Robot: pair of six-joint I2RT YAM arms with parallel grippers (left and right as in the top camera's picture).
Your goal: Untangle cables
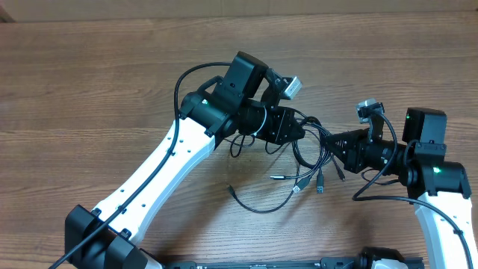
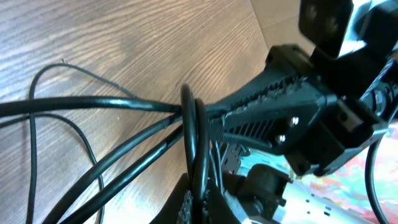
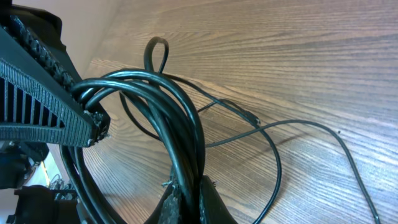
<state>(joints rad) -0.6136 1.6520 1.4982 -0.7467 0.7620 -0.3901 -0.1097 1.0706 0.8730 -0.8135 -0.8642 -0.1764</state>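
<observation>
The cables point(image 1: 314, 153) form a tangled black bundle at the table's middle, held between both grippers, with small plugs point(image 1: 320, 183) dangling toward the front. My left gripper point(image 1: 302, 133) is shut on strands at the bundle's left side. In the left wrist view its fingers point(image 2: 198, 198) pinch an upright loop, and more cables point(image 2: 93, 102) run off to the left. My right gripper point(image 1: 334, 142) is shut on the bundle's right side, and the right wrist view shows it point(image 3: 191, 186) clamping several thick strands point(image 3: 180, 118). The two grippers nearly touch.
A thin loose strand point(image 1: 258, 208) curls on the wood in front of the bundle, and another point(image 3: 311, 127) trails off to the right. The table's far edge point(image 1: 224, 16) runs along the top. Both arm bases stand at the front edge.
</observation>
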